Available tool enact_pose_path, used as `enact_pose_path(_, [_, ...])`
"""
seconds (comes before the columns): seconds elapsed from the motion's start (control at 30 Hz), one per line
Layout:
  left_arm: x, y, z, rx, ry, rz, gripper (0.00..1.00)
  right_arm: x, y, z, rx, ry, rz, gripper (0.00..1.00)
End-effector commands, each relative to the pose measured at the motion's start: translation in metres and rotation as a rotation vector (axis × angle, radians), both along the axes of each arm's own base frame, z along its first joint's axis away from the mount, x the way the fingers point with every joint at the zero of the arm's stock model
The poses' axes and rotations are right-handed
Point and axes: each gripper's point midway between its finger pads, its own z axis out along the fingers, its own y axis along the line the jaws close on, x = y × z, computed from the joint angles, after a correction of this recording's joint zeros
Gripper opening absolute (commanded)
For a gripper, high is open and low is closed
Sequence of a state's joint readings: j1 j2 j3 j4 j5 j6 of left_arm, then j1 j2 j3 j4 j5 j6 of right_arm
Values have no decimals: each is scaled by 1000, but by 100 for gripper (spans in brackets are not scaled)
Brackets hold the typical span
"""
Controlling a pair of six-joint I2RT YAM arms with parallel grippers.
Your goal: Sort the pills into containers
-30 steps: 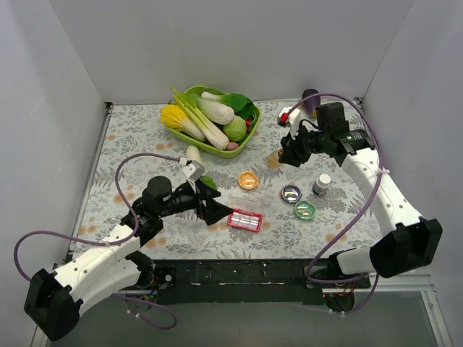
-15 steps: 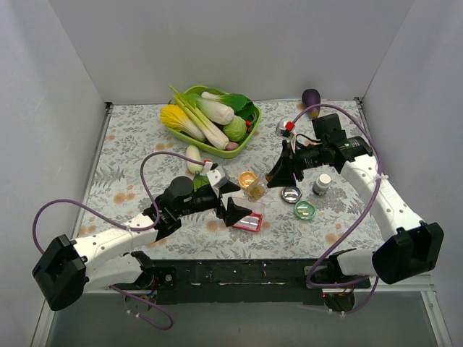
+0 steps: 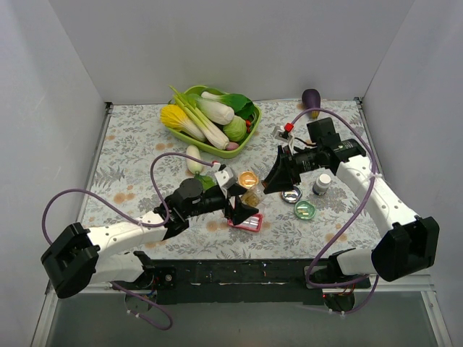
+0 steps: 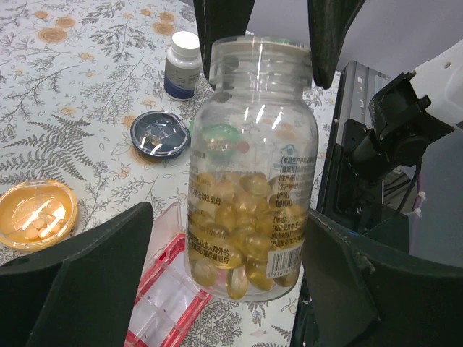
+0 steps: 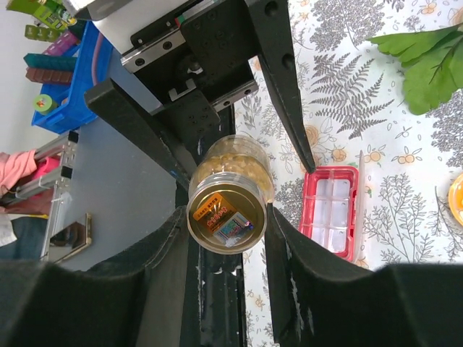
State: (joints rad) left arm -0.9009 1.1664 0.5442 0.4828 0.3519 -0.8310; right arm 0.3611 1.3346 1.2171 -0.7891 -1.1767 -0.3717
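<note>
The worktop (image 3: pixel 123 152) is covered by a floral cloth. A green bowl (image 3: pixel 248 137) of vegetables sits at the middle of its far edge, and an aubergine (image 3: pixel 311 97) lies in the far right corner. Both arms reach in and meet just right of the middle, toward the near edge.

The right gripper (image 3: pixel 266 186) is clamped on a clear bottle (image 4: pixel 249 188) of amber capsules, at its neck end. The left gripper (image 3: pixel 244 211) has its fingers spread wide on either side of the bottle's body. One finger stands clear of it; whether the other touches it I cannot tell.

The pink-red pill box (image 3: pixel 246 220) lies flat close to the middle of the near edge. In the top view the bottle shows between it and an orange dish (image 3: pixel 247 178). Toward the right edge stand a white-capped bottle (image 3: pixel 322 183), a dark lid (image 3: pixel 291 193) and a green lid (image 3: pixel 304 210).

The pills (image 4: pixel 37 221), pale and oblong, lie in the orange dish. The box's compartments hold none.
</note>
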Motion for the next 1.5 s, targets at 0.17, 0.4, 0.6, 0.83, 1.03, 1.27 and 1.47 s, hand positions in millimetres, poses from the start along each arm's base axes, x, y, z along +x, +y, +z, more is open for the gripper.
enact_pose_path(0.17, [-9, -10, 25, -100, 43, -46, 27, -10, 5, -4, 36, 30, 40, 9])
enact_pose_path(0.4, [-38, -5, 14, -75, 100, -170, 0, -24, 2, -17, 7, -138, 180, 9])
enact_pose_path(0.6, [-64, 6, -5, -7, 155, -268, 0, -32, -6, -34, 36, -807, 445, 15])
enact_pose_path(0.83, [-51, 22, -9, -17, 141, -126, 0, -20, 5, -36, -40, -686, 278, 56])
enact_pose_path(1.03, [-41, 29, -7, 15, 126, -51, 0, -33, 16, -5, 24, -388, 172, 78])
enact_pose_path(1.27, [-41, 30, -11, 40, 133, -50, 0, -45, 27, 10, 26, 0, 79, 91])
enact_pose_path(1.47, [-40, 27, -8, 35, 135, -54, 0, -41, 39, -11, -27, 134, 3, 92])
